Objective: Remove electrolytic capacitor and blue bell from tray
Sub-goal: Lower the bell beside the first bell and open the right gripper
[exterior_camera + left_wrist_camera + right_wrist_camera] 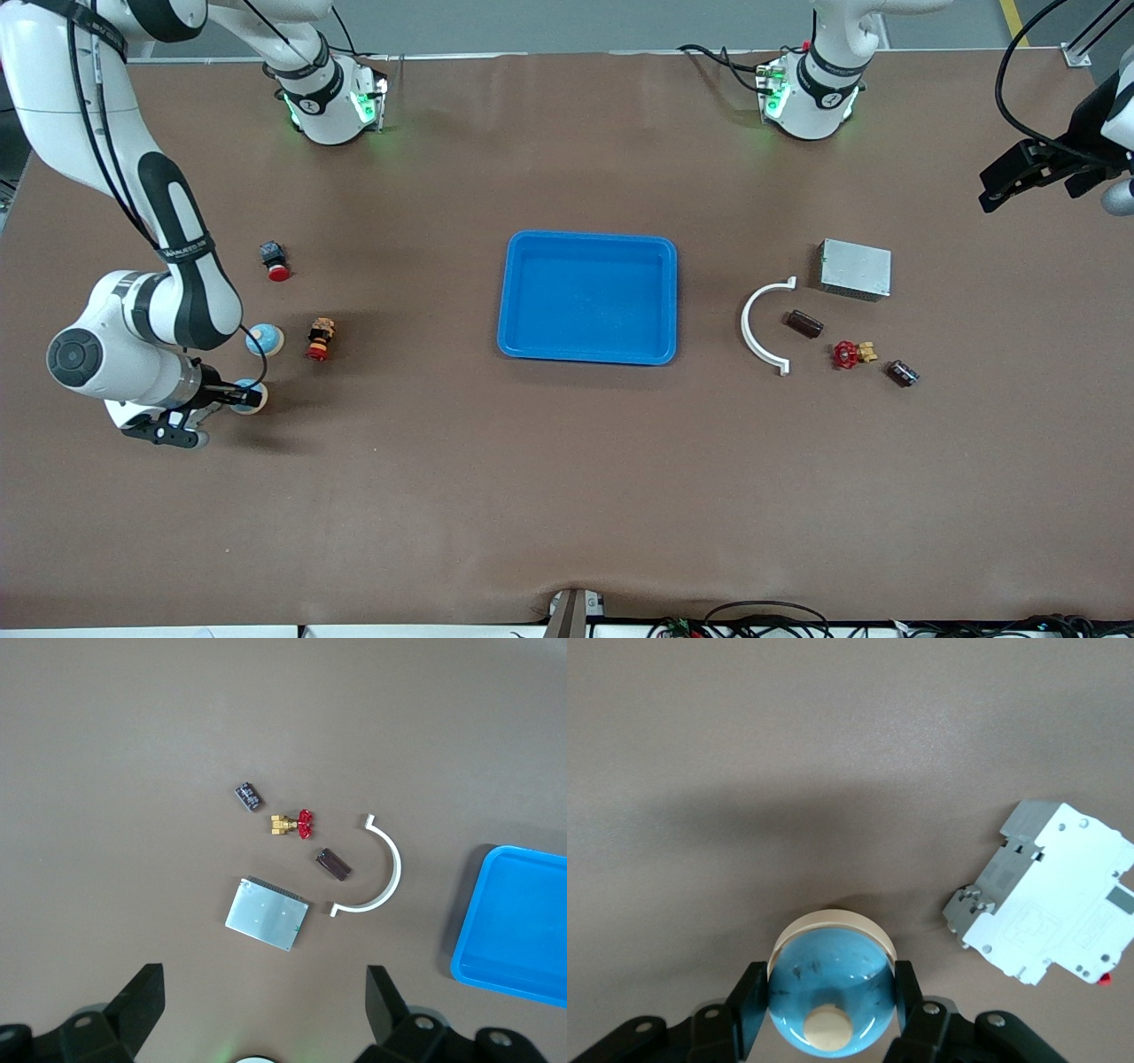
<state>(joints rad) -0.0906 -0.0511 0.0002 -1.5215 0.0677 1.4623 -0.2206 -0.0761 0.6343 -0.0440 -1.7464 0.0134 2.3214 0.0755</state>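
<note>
My right gripper (241, 396) (831, 1003) is shut on a blue bell (252, 398) (831, 988) with a cream base and button, a finger on each side of its dome, low at the right arm's end of the table. A second blue bell (264, 338) sits a little farther from the front camera. Two dark capacitors (804, 323) (903, 373) lie toward the left arm's end; the left wrist view shows the same capacitors (333, 865) (250, 796). My left gripper (997, 184) (266, 992) hangs open and empty, high over that end.
A blue tray (514, 292) sits mid-table. Around the capacitors lie a white curved bracket (753, 323), a metal box (855, 268) and a red-handled valve (850, 354). Near the bells are a red push button (276, 261), an orange-and-red part (320, 339) and a white circuit breaker (1050, 895).
</note>
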